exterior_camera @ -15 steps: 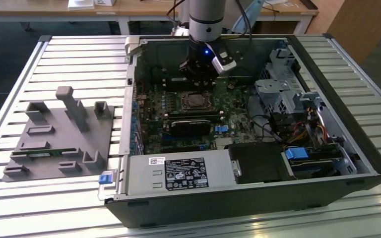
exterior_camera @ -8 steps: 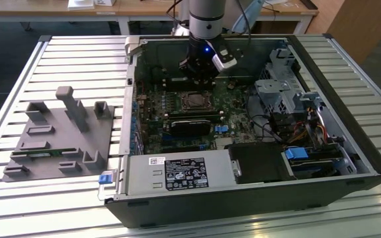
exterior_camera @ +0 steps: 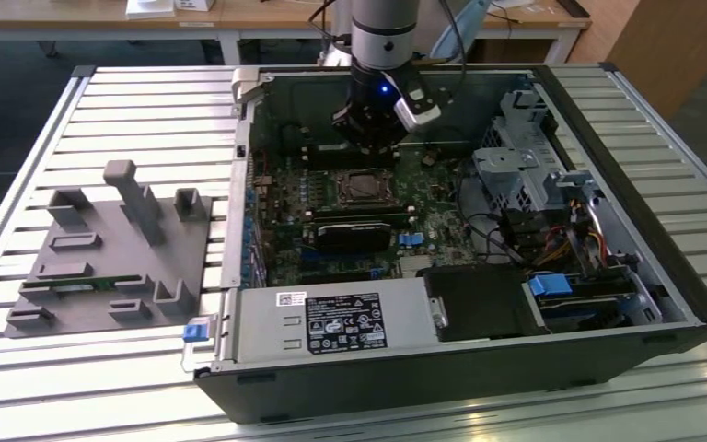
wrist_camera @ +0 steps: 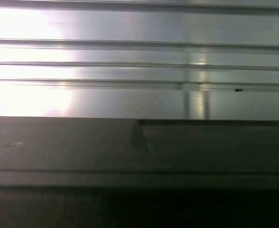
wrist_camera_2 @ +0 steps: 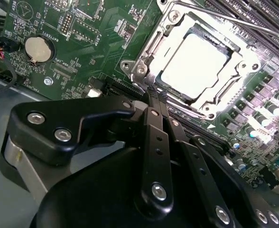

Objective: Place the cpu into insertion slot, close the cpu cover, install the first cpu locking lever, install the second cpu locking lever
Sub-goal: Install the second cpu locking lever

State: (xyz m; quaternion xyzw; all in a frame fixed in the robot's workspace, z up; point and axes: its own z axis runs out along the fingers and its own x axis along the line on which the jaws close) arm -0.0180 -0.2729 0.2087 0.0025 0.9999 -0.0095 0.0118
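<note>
The cpu (wrist_camera_2: pixel 192 64) lies flat in the insertion slot (exterior_camera: pixel 364 187) on the green board, its pale metal face showing through the window of the cpu cover (wrist_camera_2: pixel 239 71), which lies down over it. A thin metal lever rod (wrist_camera_2: pixel 234 21) runs along the far side of the socket. My gripper (wrist_camera_2: pixel 155 95) is shut with nothing between its fingers. Its tips sit at the socket's near edge, by the corner of the cover frame. In the exterior view the gripper (exterior_camera: pixel 370 145) hangs inside the open computer case, just behind the socket.
A grey fixture block (exterior_camera: pixel 114 249) stands on the slatted table (exterior_camera: pixel 144 110) at the exterior view's left. Inside the case are a power supply (exterior_camera: pixel 329 322), a drive cage (exterior_camera: pixel 519 170), cables and black memory slots (wrist_camera_2: pixel 265 12). A coin battery (wrist_camera_2: pixel 37 49) sits on the board.
</note>
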